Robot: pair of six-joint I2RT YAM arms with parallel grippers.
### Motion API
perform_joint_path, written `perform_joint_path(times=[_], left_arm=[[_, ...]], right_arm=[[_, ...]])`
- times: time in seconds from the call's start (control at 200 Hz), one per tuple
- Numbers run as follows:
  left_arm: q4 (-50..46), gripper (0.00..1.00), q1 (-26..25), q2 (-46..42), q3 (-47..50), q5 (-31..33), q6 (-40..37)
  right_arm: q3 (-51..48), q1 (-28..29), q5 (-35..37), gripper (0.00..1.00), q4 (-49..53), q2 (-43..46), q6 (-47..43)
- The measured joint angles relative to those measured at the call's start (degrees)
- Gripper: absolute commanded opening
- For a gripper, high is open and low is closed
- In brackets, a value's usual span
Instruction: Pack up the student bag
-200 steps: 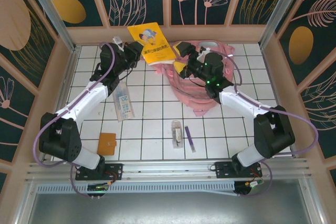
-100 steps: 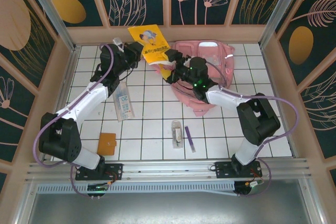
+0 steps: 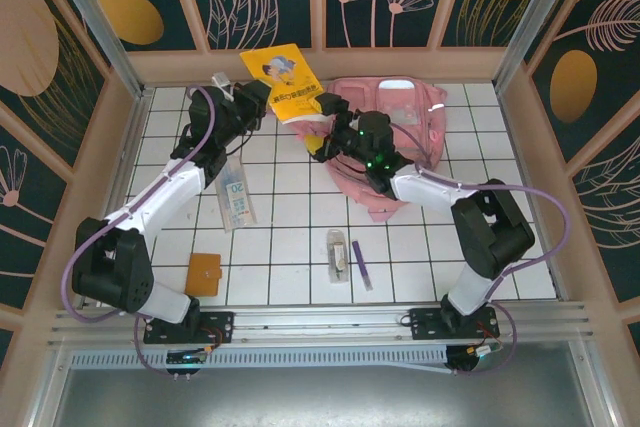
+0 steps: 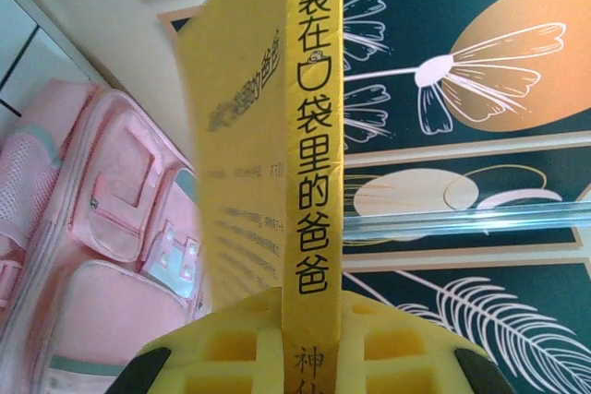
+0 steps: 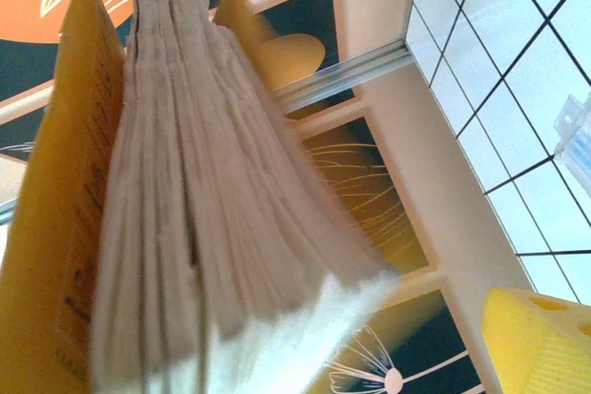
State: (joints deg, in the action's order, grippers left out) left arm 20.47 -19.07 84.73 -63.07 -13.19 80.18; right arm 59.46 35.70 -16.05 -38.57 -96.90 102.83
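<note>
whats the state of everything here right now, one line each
yellow book: held up, pages fanning loose
left gripper: shut on the yellow book's spine
right gripper: open, by the book's page edge
student bag: lying on the table, front pockets up
orange wallet: closed, flat on the table
purple pen: lying on the table
clear pouch: flat on the table
</note>
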Motion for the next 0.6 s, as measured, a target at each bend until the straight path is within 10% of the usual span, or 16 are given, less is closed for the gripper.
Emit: perform_joint_path(times=[0.235, 0.4, 0.601], left_arm=[[0.98, 0.00, -0.07, -1.99, 0.79, 2.58, -1.22], [2.69, 0.00, -0.04, -1.97, 1.31, 1.90, 0.15], [1.84, 0.61, 0.02, -2.10, 2.01, 1.51, -2.14]], right_arm=[[0.17, 1.09, 3.13, 0.84, -0.70, -0.13, 0.92], [3.89, -0.70, 5.55, 0.05, -8.96, -5.20, 1.51], [5.01, -2.43, 5.97, 0.00, -14.91, -7.63, 0.22]])
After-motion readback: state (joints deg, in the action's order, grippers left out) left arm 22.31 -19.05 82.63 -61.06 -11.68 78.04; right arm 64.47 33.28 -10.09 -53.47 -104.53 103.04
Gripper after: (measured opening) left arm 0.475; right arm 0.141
